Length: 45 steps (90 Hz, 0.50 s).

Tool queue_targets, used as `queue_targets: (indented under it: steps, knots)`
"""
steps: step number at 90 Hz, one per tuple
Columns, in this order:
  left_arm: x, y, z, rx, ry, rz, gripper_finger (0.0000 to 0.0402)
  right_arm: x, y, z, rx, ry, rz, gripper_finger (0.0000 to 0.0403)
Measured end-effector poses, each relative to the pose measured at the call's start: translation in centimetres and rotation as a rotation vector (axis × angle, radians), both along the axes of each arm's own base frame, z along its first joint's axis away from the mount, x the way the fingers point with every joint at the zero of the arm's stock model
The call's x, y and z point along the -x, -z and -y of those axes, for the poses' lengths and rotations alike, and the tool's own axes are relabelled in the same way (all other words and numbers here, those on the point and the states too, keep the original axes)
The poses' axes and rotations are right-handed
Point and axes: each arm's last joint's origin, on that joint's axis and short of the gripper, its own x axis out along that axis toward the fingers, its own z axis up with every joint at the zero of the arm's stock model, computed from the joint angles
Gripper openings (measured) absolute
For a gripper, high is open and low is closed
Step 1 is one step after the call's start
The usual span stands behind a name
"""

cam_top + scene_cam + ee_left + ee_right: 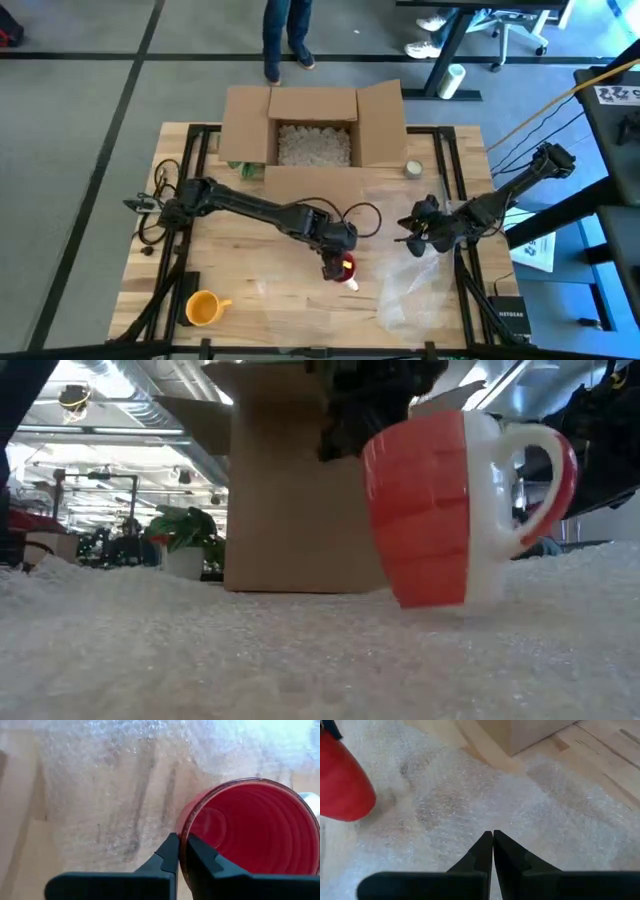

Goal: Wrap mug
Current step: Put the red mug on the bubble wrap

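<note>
Left end effector (181,851) pinches red mug (250,827) rim, setting it on bubble wrap (420,290); right end effector (493,845) clenched, empty. Wrapping not yet begun.

Light is bright and even over the wooden table (250,250), coming from overhead; ceiling fixtures (110,430) glow behind the cardboard box (290,510) in the low view. Shadows under the arms near the box are faint and soft. The bubble wrap (125,785) glints pale where it catches light. In the low view the red mug (450,510) beside the box is soft-edged, and the wrap in front of it blurs into grain.
</note>
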Motion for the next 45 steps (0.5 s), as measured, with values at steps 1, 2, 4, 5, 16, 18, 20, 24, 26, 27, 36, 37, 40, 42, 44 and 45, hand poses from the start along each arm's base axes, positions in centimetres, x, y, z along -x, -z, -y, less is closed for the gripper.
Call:
queue_targets:
  steps: [1, 2, 4, 5, 16, 18, 20, 24, 26, 27, 36, 37, 40, 42, 44, 45]
  knots:
    - [0.0, 0.1, 0.0, 0.000, -0.002, -0.004, 0.0000, 0.0, 0.0, 0.0, 0.001, -0.001, -0.001, 0.0000]
    - [0.0, 0.2, 0.0, 0.001, -0.004, -0.007, 0.0000, 0.0, 0.0, 0.0, 0.001, -0.001, -0.001, 0.0000]
    - [-0.1, 0.3, 0.0, 0.002, -0.011, -0.009, 0.0000, 0.0, 0.0, 0.0, 0.002, -0.001, -0.001, 0.0000]
    - [-0.1, 0.3, 0.0, 0.004, -0.015, -0.009, 0.0000, 0.0, 0.0, 0.0, 0.002, -0.002, -0.001, 0.0000]
    - [0.1, 0.9, 0.0, 0.003, -0.061, -0.062, 0.0000, 0.0, 0.0, 0.0, 0.017, -0.015, -0.008, 0.0000]
    - [0.2, 1.0, 0.0, 0.003, -0.072, -0.074, 0.0000, 0.0, 0.0, 0.0, 0.019, -0.016, -0.008, 0.0000]
    - [0.4, 1.0, 0.1, 0.001, -0.077, -0.088, 0.0000, 0.0, 0.0, 0.0, 0.020, -0.017, -0.008, 0.0000]
    - [0.8, 1.2, 0.2, -0.006, -0.091, -0.127, 0.0000, 0.0, 0.0, 0.0, 0.021, -0.018, -0.009, 0.0000]
    - [1.0, 1.2, 0.3, -0.010, -0.094, -0.147, 0.0000, 0.0, 0.0, 0.0, 0.021, -0.018, -0.009, 0.0000]
    - [1.1, 1.3, 0.3, -0.012, -0.095, -0.157, 0.0000, 0.0, 0.0, 0.0, 0.021, -0.018, -0.009, 0.0000]
    - [2.0, 1.5, 0.7, -0.033, -0.103, -0.236, 0.0000, 0.0, 0.0, 0.0, 0.021, -0.019, -0.009, 0.0000]
    - [2.0, 1.6, 0.8, -0.035, -0.103, -0.244, 0.0000, 0.0, 0.0, 0.0, 0.021, -0.019, -0.009, 0.0000]
    - [2.3, 1.7, 0.9, -0.040, -0.099, -0.268, 0.0000, 0.0, 0.0, 0.0, 0.021, -0.019, -0.009, 0.0000]
    - [2.5, 1.7, 1.0, -0.044, -0.097, -0.283, 0.0000, 0.0, 0.0, 0.0, 0.022, -0.019, -0.009, 0.0000]
    - [2.6, 1.8, 1.1, -0.046, -0.094, -0.298, 0.0000, 0.0, 0.0, 0.0, 0.021, -0.019, -0.009, 0.0000]
    - [2.7, 1.8, 1.2, -0.047, -0.093, -0.305, 0.0000, 0.0, 0.0, 0.0, 0.022, -0.019, -0.009, 0.0000]
